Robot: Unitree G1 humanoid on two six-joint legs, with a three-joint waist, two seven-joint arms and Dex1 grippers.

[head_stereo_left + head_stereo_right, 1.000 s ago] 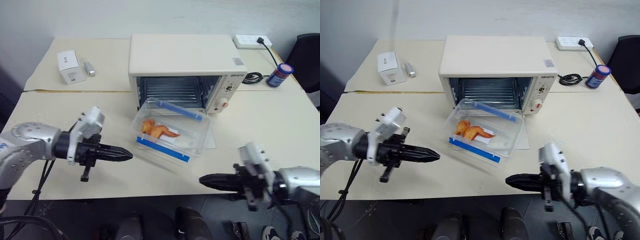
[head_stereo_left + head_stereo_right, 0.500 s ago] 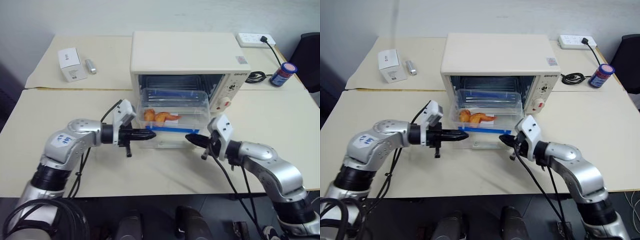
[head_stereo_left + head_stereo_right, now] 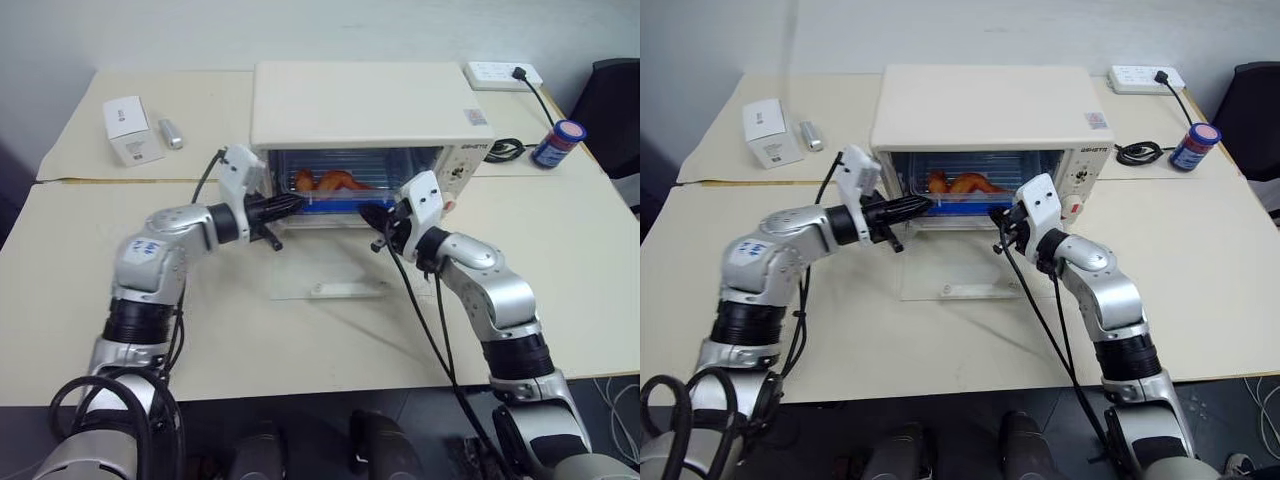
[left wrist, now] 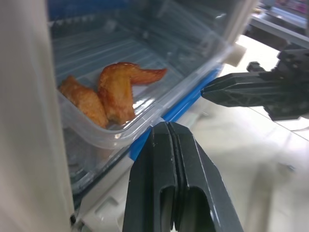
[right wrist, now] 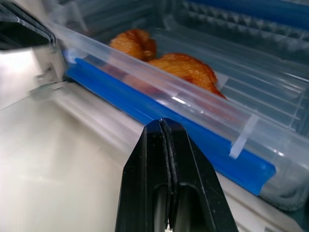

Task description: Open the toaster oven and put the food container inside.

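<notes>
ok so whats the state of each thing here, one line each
toaster oven: door open, lying flat on the table
food container: no lid, inside the oven mouth on the rack
left pincer: shut, at the container's left end
right pincer: shut, at its right end
power strip: one plug in

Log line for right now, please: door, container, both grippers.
toaster oven door: open, lying flat | food container: in oven mouth on rack | left gripper: shut, at container's left end | right gripper: shut, at its right end
</notes>
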